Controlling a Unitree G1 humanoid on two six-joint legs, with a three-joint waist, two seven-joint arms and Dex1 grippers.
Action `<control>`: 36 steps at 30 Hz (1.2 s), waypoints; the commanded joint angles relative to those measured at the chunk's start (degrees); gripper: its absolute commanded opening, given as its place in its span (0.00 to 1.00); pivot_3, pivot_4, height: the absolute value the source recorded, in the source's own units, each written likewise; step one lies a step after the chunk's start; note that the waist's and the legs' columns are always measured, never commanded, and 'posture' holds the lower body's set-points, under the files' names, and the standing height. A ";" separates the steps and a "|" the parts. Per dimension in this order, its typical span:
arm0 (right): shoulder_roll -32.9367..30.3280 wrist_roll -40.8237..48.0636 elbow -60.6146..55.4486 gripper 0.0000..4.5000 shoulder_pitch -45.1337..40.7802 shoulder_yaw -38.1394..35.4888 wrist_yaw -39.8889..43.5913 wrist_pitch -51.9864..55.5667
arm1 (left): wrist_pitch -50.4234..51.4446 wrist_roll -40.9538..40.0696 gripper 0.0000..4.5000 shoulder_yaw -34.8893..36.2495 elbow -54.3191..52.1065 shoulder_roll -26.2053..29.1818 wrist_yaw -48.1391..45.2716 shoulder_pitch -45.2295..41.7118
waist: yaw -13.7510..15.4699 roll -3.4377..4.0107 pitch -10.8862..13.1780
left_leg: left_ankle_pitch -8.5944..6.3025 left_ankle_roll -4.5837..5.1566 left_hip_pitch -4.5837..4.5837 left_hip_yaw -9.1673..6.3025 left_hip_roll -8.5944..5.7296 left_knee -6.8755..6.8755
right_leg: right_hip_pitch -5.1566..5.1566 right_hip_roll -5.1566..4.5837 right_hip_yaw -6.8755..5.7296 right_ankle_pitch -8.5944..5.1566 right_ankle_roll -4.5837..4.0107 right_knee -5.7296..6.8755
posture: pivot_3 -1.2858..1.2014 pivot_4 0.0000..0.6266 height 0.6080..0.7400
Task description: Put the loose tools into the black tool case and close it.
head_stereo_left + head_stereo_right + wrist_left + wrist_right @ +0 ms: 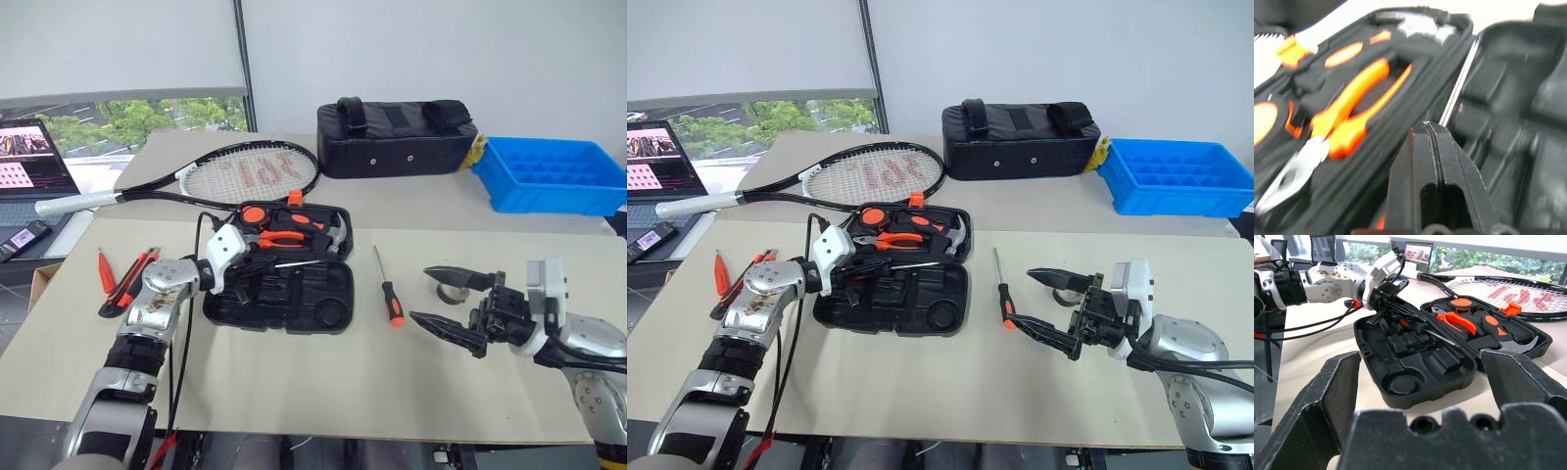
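Note:
The black tool case (pixel 328 313) lies open in the middle of the table. Its far half holds orange-handled pliers (pixel 284 238) and a hammer (pixel 333 233). My left gripper (pixel 1429 128) is over the case's near half, shut on a thin-shafted screwdriver (pixel 299 262) whose shaft points across the recesses. Right of the case, an orange-and-black screwdriver (pixel 393 304) lies on the table. My right gripper (pixel 421 294) hangs open beside it with nothing between its fingers, and a small grey tape roll (pixel 451 292) sits just behind its far finger. A utility knife (pixel 132 279) and a red-handled screwdriver (pixel 103 269) lie left of my left arm.
A black tennis racket (pixel 250 176) lies behind the case. A black fabric bag (pixel 397 137) stands at the back, with a blue plastic tray (pixel 554 174) to its right. A laptop (pixel 29 162) and a phone (pixel 22 240) sit on a lower surface at far left.

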 commanded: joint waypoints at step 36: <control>2.89 -8.93 -3.38 1.00 -4.12 6.92 -14.44 5.72 | 7.05 -6.39 0.01 4.09 -4.98 -1.51 -1.92 -1.63 | -1.10 0.18 -0.15 | 0.25 -0.09 -0.14 -0.45 -0.15 0.06 | 0.02 -0.50 -0.37 0.01 0.00 0.09 | 0.52 0.24 0.79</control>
